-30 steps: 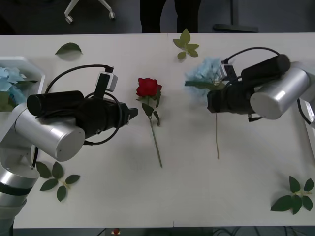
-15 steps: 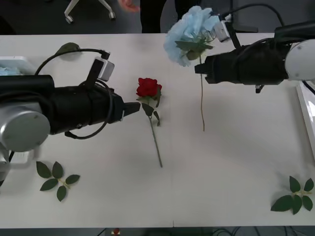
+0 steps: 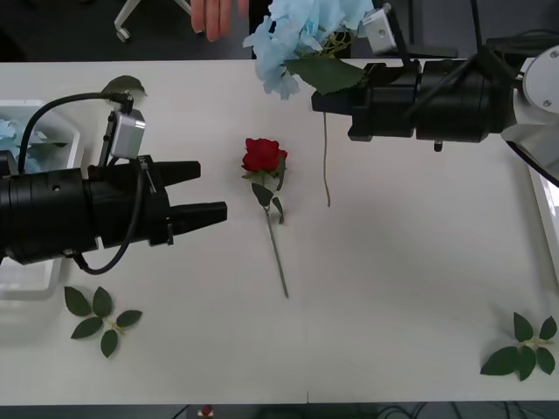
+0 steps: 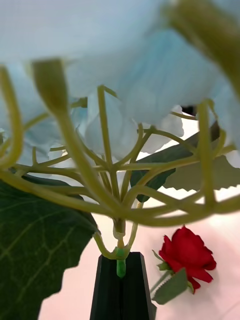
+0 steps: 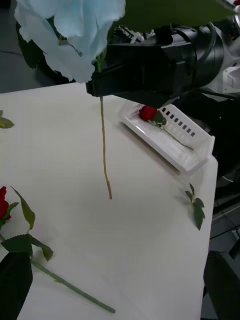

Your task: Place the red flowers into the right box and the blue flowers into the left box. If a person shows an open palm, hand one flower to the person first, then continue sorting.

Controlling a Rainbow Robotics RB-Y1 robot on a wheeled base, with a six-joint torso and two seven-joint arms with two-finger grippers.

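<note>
A blue flower hangs in the air above the far edge of the desk, its pale head raised toward the room behind and its long thin stem dangling straight down, the tip clear of the desk top. The right gripper pinches it just under the head; in the right wrist view the black fingers are pressed together on the green stem base below the branching stalks. A person's hand shows at the far edge of the desk, just beside the blue head, not touching it.

A red flower lies flat on the middle of the desk, bloom toward the far side and stem running back toward the robot. The left gripper hovers near its bloom on the robot's left, fingers spread apart and holding nothing.

The right box sits by the desk's right edge, well apart from the hanging stem, with another red flower lying in it. The left box is at the left edge, partly hidden behind the left arm, with blue petals inside. Loose leaf sprigs lie near the desk's corners.
</note>
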